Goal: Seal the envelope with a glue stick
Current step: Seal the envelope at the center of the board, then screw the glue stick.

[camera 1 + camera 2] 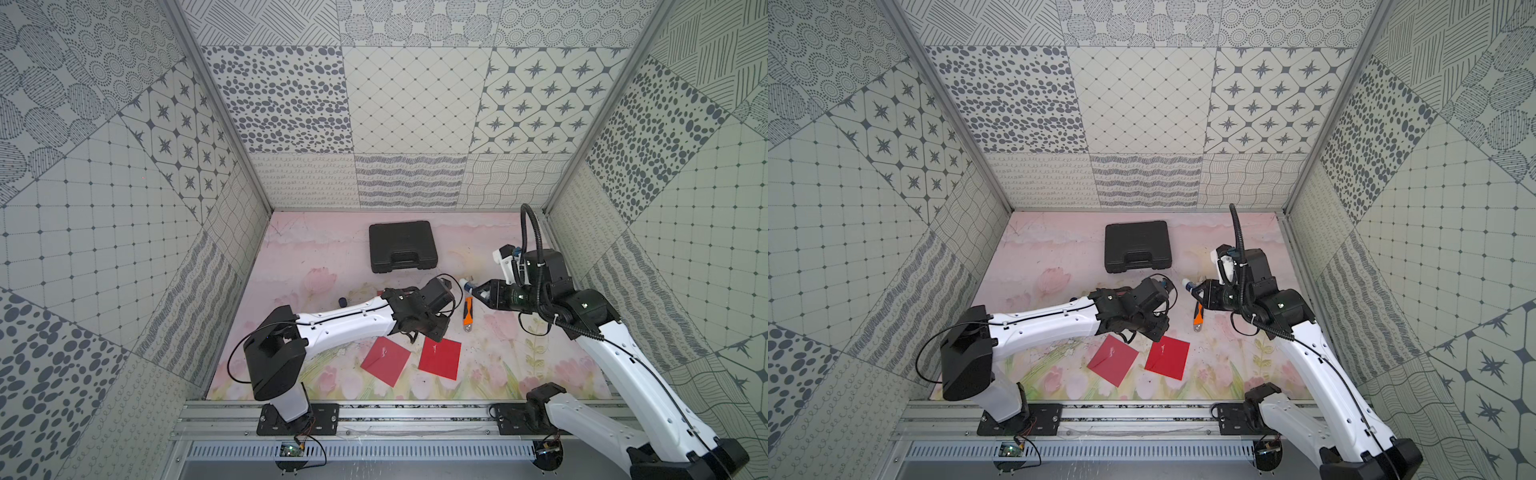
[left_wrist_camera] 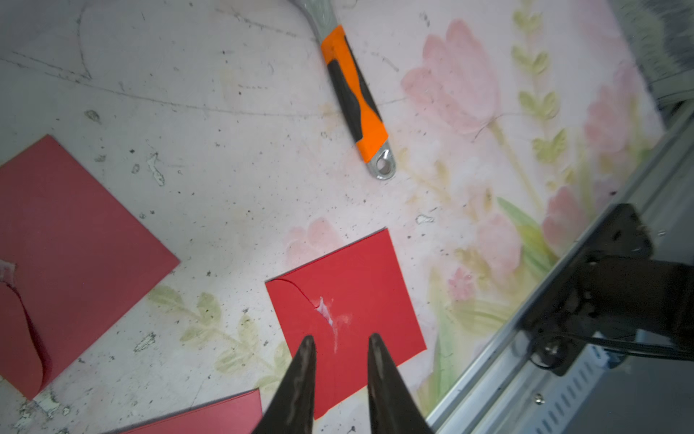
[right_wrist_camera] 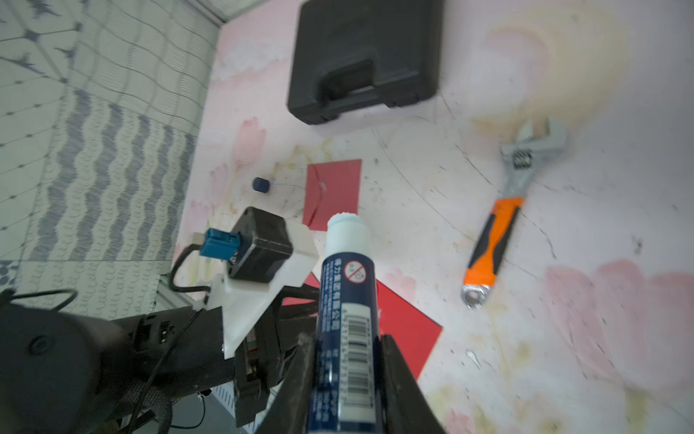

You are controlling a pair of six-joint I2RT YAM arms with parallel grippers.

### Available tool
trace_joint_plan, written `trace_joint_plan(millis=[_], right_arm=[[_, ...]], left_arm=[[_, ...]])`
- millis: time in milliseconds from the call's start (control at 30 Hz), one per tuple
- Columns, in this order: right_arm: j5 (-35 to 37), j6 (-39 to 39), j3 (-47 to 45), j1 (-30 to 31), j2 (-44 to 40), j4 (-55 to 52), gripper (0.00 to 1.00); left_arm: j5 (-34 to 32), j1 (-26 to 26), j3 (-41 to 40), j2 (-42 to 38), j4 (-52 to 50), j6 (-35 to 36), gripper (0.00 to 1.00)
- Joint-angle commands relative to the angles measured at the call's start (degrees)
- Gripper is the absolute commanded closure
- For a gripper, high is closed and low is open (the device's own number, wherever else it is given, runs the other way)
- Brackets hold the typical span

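- Right wrist view: the glue stick [image 3: 347, 270] sits between the jaws of the right gripper [image 3: 347, 338]. They are clenched on the lower part of its labelled body. The cap is off and the pale glue tip is bare.
- In a top view the stick is a little right of the middle of the frame, just above the orange-handled wrench [image 1: 468, 313], with its tip pointing left.
- The dark cap [image 3: 261, 185] lies alone on the table.
- I judge the stick to be light and stiff, with a smooth plastic skin that may slip or turn when it is pressed down. The body is the place to hold, never the soft tip, which smears.
- The red envelope [image 2: 360, 285] lies in the lower middle of a top view. It looks like thin, light paper that probably slides and bends easily.
- The left gripper [image 2: 341, 338] has its jaws a little apart with nothing between them. The tips are over the envelope, near a whitish smear at the flap. They do not touch it.
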Motion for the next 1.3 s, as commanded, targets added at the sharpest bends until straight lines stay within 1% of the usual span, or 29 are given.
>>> trace_joint_plan(millis=[0,67,167,200,267,333,467,533,667,833,933,1000,1100,1267], right_arm=[[5.11,-0.21,-1.31,4.36,-3.77,24.29,1.0],[6.53,-2.13,-2.56,6.02,-4.75,33.44,1.0],[6.76,-5.42,-5.2,7.88,-5.37,46.64,1.0],[6.19,-6.33,-6.28,8.3,-5.42,51.09,1.0],[3.3,-9.59,-9.66,9.93,-5.35,64.26,1.0],[2.24,-12.76,-11.35,11.98,-4.93,72.47,1.0],[-2.32,-14.96,-10.79,14.84,-2.61,81.06,1.0],[-3.54,-15.42,-10.19,16.42,-1.65,83.45,1.0],[-3.16,-17.45,-9.51,19.6,-1.59,83.59,1.0],[-2.2,-19.38,-9.94,21.14,-2.76,82.74,1.0],[-0.77,-19.86,-10.4,21.5,-3.43,81.94,1.0],[-0.42,-20.07,-10.5,21.67,-3.84,81.89,1.0],[-1.7,-19.91,-10.0,22.0,-3.33,81.54,1.0],[-2.92,-20.03,-9.38,23.66,-1.68,81.1,1.0]], left_arm=[[8.52,3.56,-6.89,-9.83,22.82,-9.37,0.72],[8.77,4.73,-9.68,-13.36,28.44,-14.01,0.71],[9.5,5.42,-13.52,-18.57,38.71,-16.51,0.71],[9.4,5.37,-14.83,-20.35,42.25,-16.6,0.7],[9.66,5.45,-17.72,-23.74,50.82,-16.36,0.67],[11.59,5.51,-18.86,-25.89,58.31,-14.79,0.63],[17.43,5.45,-18.83,-26.82,70.86,-11.23,0.54],[18.76,5.48,-18.59,-26.49,75.48,-10.15,0.51],[19.54,5.45,-18.54,-26.9,80.0,-8.15,0.47],[20.94,5.45,-18.87,-28.18,84.34,-7.07,0.43],[22.89,5.72,-18.71,-29.13,86.83,-6.88,0.42],[22.63,5.81,-18.63,-30.12,86.63,-6.34,0.41],[21.67,5.81,-18.13,-31.47,85.14,-4.8,0.4],[20.42,5.8,-16.37,-31.47,81.51,-1.98,0.39]])
